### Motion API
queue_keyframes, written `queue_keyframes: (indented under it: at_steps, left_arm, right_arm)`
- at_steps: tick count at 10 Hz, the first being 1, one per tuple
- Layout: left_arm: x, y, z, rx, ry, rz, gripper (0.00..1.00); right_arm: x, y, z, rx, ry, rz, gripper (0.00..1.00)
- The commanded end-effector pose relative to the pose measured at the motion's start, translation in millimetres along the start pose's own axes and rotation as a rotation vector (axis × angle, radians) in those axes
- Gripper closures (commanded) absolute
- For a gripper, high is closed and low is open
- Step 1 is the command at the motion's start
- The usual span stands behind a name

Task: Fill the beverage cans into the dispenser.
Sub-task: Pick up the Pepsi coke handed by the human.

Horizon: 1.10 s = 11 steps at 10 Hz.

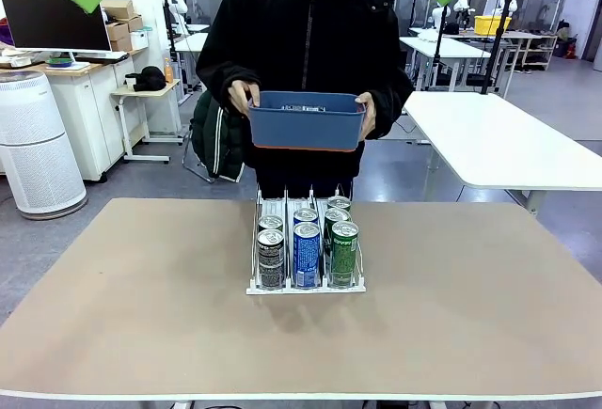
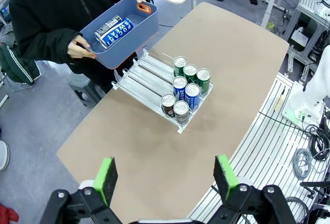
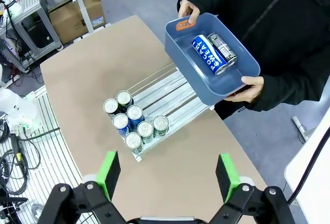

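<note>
Dispenser (image 2: 149,73): white, three wire-divided lanes, flat on the table, well ahead of the left gripper's (image 2: 165,162) wide-spread jaws. Seven cans (image 2: 192,92) stand upright, packed at the lane ends nearer those jaws: two black-and-silver, two blue, three green. Two more, one blue (image 2: 116,32) and one black-and-silver (image 2: 105,27), lie on their sides in the bin (image 2: 126,42), beyond the dispenser.

Light-brown, flat rectangular tabletop (image 1: 141,315) with a pale rim. One item rests directly on it: a low white three-lane rack (image 2: 144,73) with thin upright wire dividers. It stands midway across the tabletop, its rear end at the tabletop's far edge.
</note>
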<state>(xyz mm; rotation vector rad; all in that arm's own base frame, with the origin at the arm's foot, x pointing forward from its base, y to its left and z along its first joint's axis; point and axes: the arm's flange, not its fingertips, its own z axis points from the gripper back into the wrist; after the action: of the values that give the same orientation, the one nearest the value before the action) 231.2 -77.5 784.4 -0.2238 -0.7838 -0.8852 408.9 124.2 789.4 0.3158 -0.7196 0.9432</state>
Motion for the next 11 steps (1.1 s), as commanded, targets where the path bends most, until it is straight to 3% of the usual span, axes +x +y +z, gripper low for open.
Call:
queue_keyframes:
  at_steps: [1, 11]
  left_arm:
    - [0.7, -0.3, -0.8, -0.002, -0.006, 0.011, 0.00]
    - [0.7, -0.3, -0.8, -0.002, -0.006, 0.011, 0.00]
  right_arm:
    - [0.9, -1.5, 0.5, 0.002, -0.012, -0.006, 0.01]
    - [0.9, -1.5, 0.5, 0.002, -0.012, -0.006, 0.01]
